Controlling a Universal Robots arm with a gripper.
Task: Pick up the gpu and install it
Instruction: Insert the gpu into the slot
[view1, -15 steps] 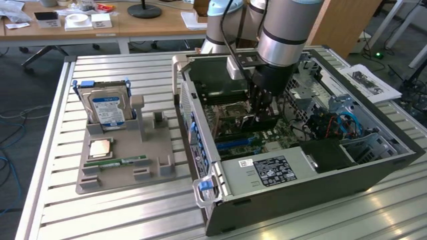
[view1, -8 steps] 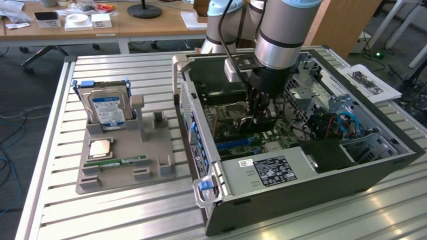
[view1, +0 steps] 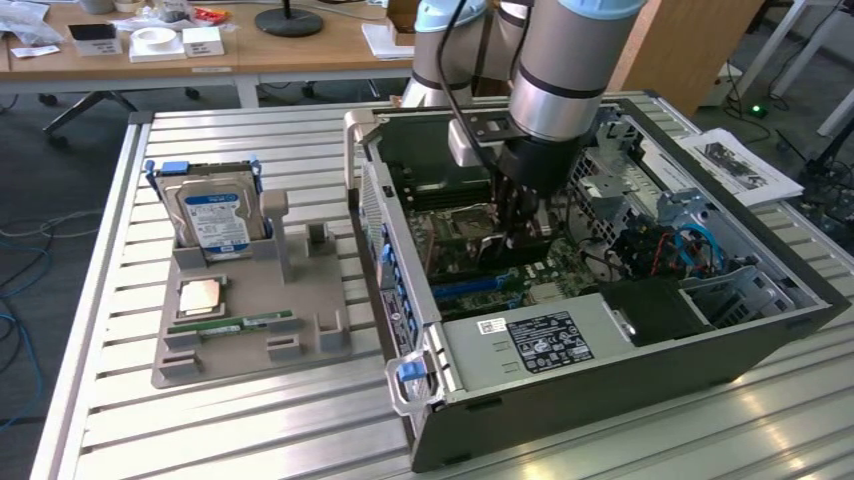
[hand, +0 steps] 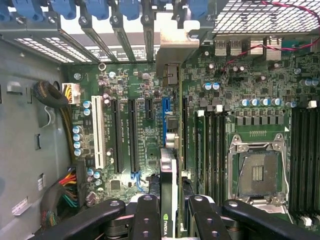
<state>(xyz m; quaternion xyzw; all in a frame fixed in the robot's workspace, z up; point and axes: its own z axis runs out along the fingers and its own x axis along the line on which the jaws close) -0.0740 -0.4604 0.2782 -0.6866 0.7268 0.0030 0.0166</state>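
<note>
Wrist view, bottom center: claw (hand: 170, 201) pinching gpu (hand: 168, 167) over blue slot (hand: 165, 107), install step; seating likely needs exact alignment.

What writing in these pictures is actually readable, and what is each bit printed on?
"NVIDIA": on the gpu, in the wrist view.
Blue-and-white label on the hard drive: too small to read.
Label on the grey box inside the computer case: too small to read.
White printing on the motherboard beside the slots: too blurred to read.
Printed sheet beside the case: too small to read.
</note>
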